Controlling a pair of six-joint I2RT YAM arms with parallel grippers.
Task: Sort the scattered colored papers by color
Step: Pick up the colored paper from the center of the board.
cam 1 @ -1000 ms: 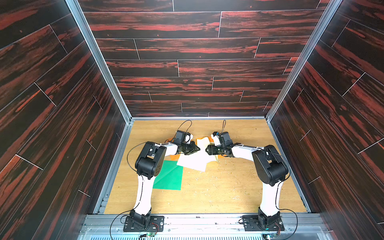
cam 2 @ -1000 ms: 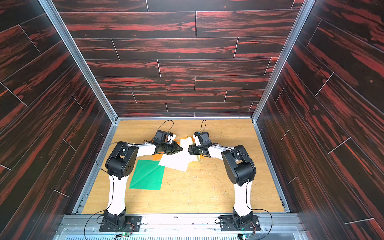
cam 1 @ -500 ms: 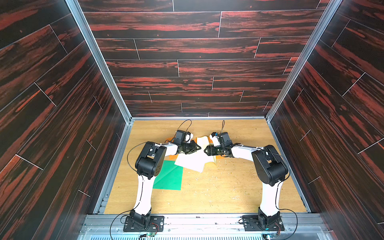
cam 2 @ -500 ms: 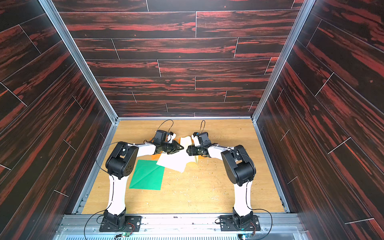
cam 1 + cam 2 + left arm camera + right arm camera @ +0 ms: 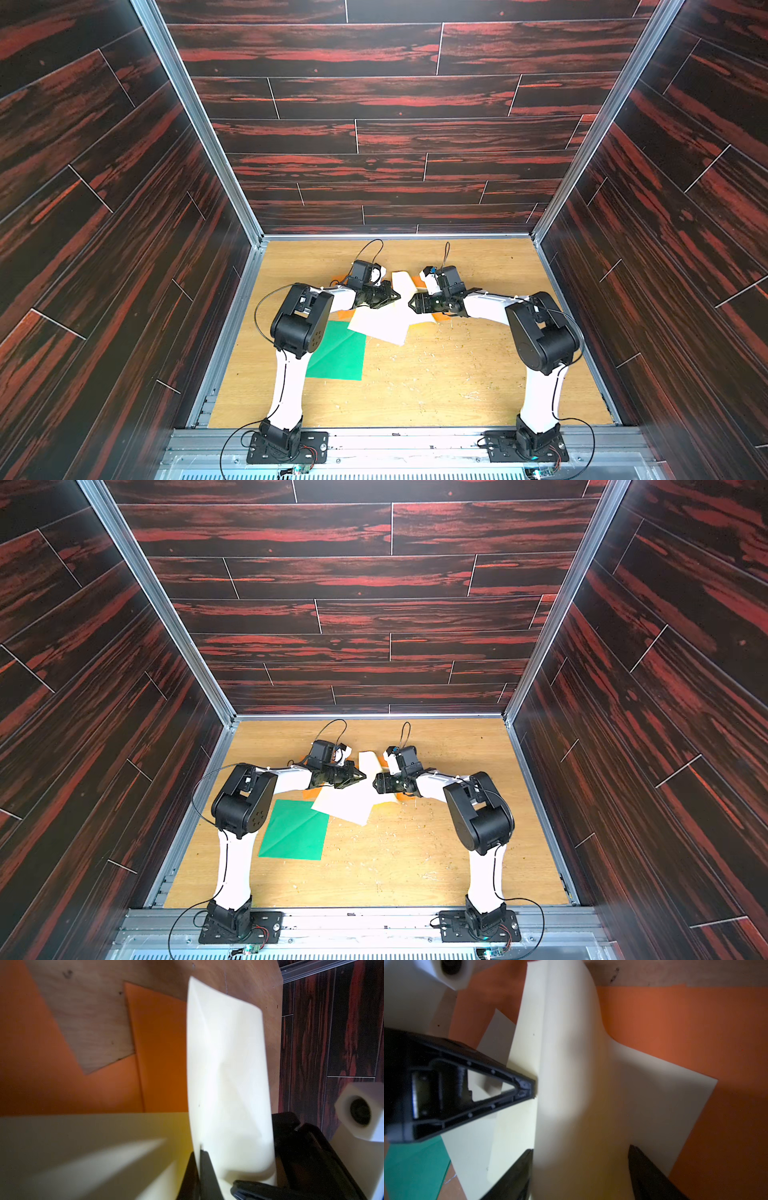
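- My left claw (image 5: 199, 1153) is closed on the edge of a cream sheet (image 5: 226, 1074), which stands up curled from the pile in the middle of the table (image 5: 457, 374).
- My right claw (image 5: 580, 1148) is open, with a jaw on either side of that raised sheet, and grips nothing.
- The step, as I judge it, is getting this one sheet clear of the rest — so I should lift slowly and check that nothing below comes up with it.
- A second cream sheet (image 5: 378, 326) lies flat under the claws, with orange sheets (image 5: 675, 1032) beneath and beside it. A green sheet (image 5: 338, 353) lies flat just beside them, nearer my left arm.
- Held by one edge, the paper will likely sag and drag. My right claw should either close gently on the free side or back out without creasing it.
- The two claws are very near each other — I would move one at a time.
- The table is pale wood, scuffed and flecked. A flat sheet on it looks hard to pinch, so I should not let go early.
- Dark red-streaked plank walls (image 5: 374, 104) close three sides, with a metal rail (image 5: 374, 236) at the table's far edge.
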